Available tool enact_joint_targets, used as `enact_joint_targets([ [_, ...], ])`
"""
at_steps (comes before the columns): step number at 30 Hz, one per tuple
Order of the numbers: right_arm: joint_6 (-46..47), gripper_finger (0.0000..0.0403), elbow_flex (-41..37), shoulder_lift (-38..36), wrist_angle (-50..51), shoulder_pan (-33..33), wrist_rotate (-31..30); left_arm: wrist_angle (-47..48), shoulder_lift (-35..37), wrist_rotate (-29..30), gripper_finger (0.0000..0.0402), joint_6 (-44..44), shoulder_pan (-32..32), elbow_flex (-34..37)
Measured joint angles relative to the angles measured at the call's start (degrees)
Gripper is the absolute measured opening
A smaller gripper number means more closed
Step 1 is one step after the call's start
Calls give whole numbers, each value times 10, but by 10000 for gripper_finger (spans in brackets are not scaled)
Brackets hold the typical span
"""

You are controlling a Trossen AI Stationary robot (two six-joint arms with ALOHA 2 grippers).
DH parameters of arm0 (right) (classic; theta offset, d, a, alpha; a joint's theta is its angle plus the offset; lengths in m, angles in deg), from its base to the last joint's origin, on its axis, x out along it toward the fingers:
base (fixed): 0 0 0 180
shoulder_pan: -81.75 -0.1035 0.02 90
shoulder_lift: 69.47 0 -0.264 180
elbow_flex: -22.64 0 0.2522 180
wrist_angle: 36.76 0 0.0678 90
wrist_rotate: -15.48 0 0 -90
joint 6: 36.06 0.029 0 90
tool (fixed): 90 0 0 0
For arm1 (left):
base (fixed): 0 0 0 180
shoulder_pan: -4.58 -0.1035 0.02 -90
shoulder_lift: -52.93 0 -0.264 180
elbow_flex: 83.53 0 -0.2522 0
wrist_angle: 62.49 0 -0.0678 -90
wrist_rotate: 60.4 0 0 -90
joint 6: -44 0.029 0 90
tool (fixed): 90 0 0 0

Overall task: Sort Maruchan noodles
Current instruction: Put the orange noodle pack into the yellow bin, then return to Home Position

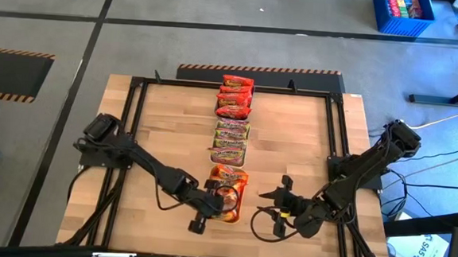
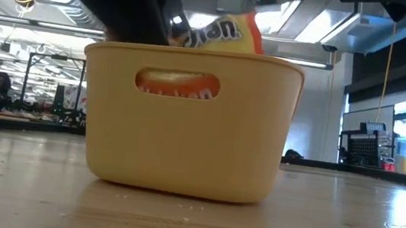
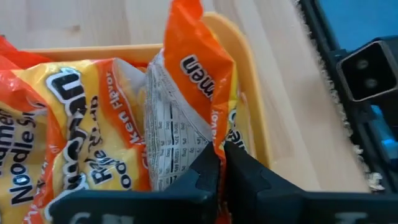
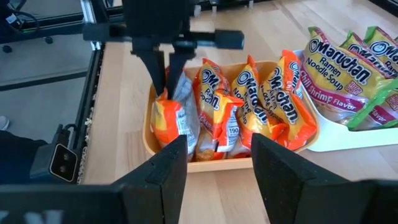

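Note:
Several orange-yellow Maruchan noodles packets (image 4: pixel 249 102) stand on edge in an orange-yellow tray (image 4: pixel 147 127) near the table's front edge. My left gripper (image 4: pixel 168 71) is above the tray's near end, shut on one orange packet (image 3: pixel 186 106). That packet pokes above the tray's rim (image 2: pixel 220 28). My right gripper (image 1: pixel 276 205) hangs open to the right of the tray, with nothing between its fingers. Farther back, green-and-red packets (image 1: pixel 231 140) lie in a white tray (image 4: pixel 348 142), and red packets (image 1: pixel 235 93) lie beyond them. My left gripper pinches the orange packet's upper edge (image 3: pixel 214 134) between its two shut fingers. The fingers come slanting down from above. The packet stands upright below them, its lower part (image 4: pixel 169 127) down inside the tray beside the other orange packets.
A black frame (image 1: pixel 133 138) runs round the wooden table top. Bare wood lies left and right of the row of trays. A blue crate (image 1: pixel 401 15) stands on the floor far back right, and cables (image 1: pixel 416 196) trail off the right side.

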Motion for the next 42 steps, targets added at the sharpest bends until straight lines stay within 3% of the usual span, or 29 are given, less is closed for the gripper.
enact_joint_targets([
  [10,10,161,0,0,-2,0,-5,2,8,7,85,-4,0,2],
  [16,26,161,0,0,-4,0,-4,28,62,5,117,-9,0,2],
  [23,6,161,0,0,-2,2,-21,87,169,123,115,24,28,16],
  [29,-23,161,0,-7,-1,55,34,35,281,149,113,26,47,135],
  [34,-65,154,0,-7,-4,114,100,-84,378,93,94,22,19,265],
  [38,-108,109,0,-7,-5,155,163,-172,451,41,72,29,-21,360],
  [42,-138,35,-9,-19,-11,179,181,-233,522,7,43,53,-59,437],
])
